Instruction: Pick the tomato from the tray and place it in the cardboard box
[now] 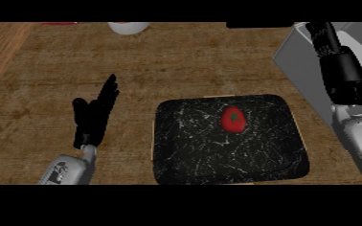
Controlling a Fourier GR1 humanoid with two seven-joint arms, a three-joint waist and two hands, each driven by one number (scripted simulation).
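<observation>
Red round tomato [233,119] lies on the black speckled tray [212,163].
Left hand [94,114] rests open, fingers straight, holding nothing; right hand's state cannot be told.

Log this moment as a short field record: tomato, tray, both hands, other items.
tomato: red, lying on the tray, upper right of centre, untouched
tray: black, speckled, on the wooden counter
left hand: open, fingers straight, left of the tray
right hand: visible at upper right, over the grey box
white dish: at far edge
</observation>
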